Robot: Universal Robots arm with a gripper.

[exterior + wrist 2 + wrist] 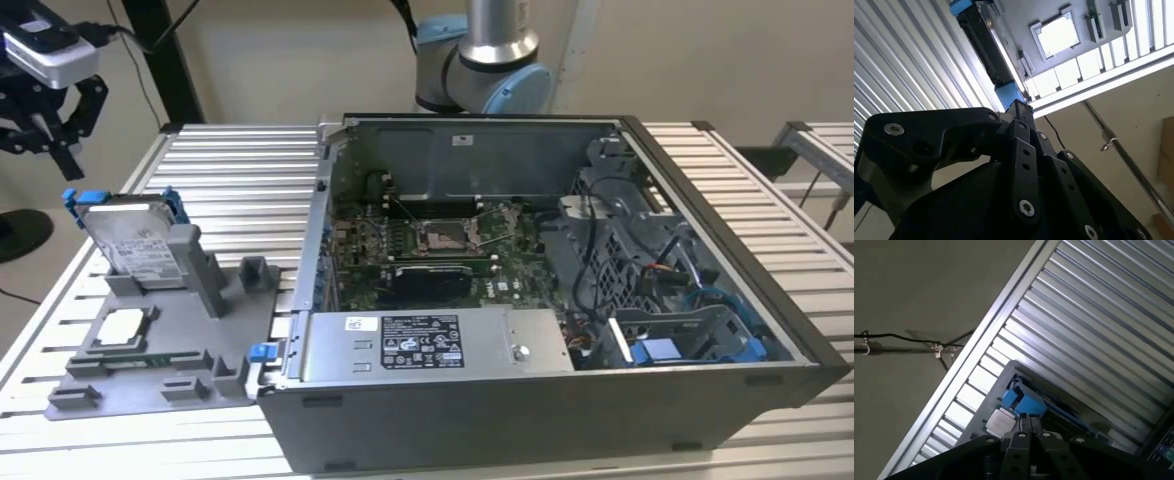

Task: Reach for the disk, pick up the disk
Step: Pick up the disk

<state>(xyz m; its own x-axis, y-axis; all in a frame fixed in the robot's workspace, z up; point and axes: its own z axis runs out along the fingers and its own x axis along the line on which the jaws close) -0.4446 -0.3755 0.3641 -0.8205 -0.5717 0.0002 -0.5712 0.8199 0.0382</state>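
Pincer (62, 160) closed, empty, apart above the disk (134, 238) standing upright in a holder (200, 272) by the tabletop (240, 160) edge. Risk: unopened tips strike its top, tipping it.

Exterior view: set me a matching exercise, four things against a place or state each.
1 disk
2 CPU chip
3 pincer
4 computer case

A lies flat on the grey fixture
B lies open, insides showing
C stands on edge in the grey fixture
D hangs in the air, touching nothing

Pairs: 1-C, 2-A, 3-D, 4-B
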